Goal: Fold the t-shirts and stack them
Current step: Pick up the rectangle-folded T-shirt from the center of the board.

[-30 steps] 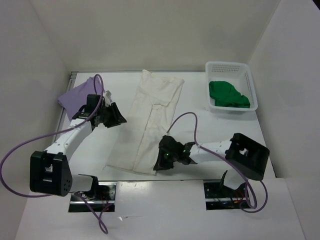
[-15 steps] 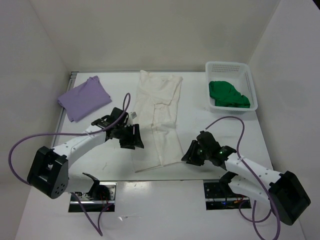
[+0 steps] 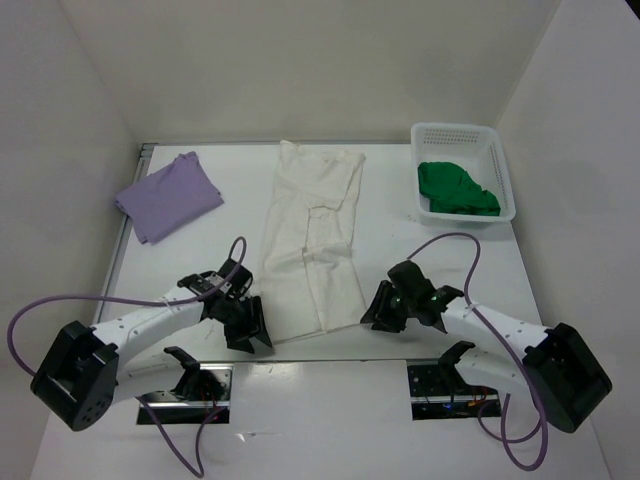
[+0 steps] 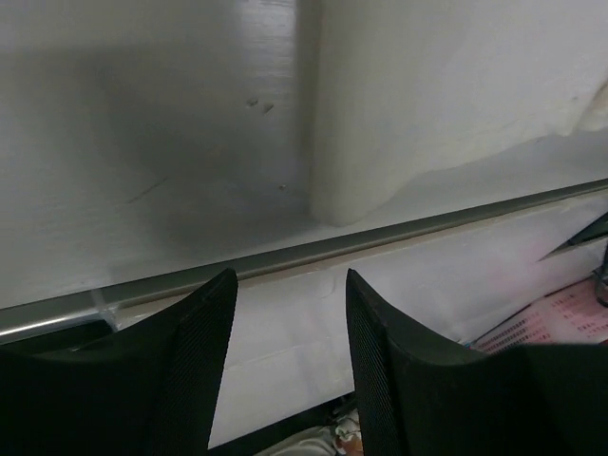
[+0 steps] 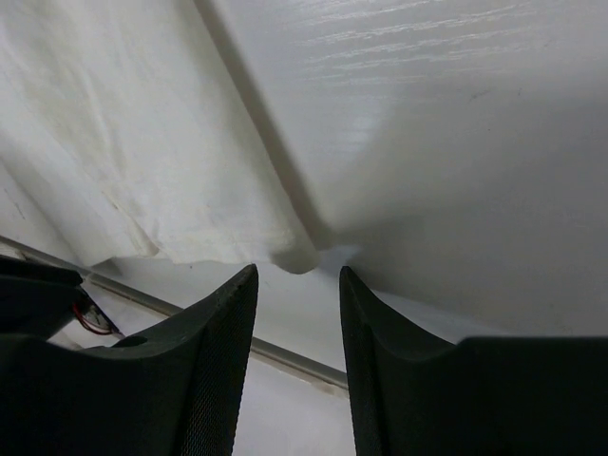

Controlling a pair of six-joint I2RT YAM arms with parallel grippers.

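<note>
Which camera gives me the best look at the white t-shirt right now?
The top external view: the whole white t-shirt shows there, folded lengthwise into a long strip. The left wrist view catches only one near corner of it, and the right wrist view only the other near corner.

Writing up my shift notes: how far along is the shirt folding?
Done: the purple shirt lies folded far left. In hand: the white shirt is a long strip, open left claw and right claw at its near corners. Left: cross folds, the green shirt crumpled in the basket, stacking.
</note>
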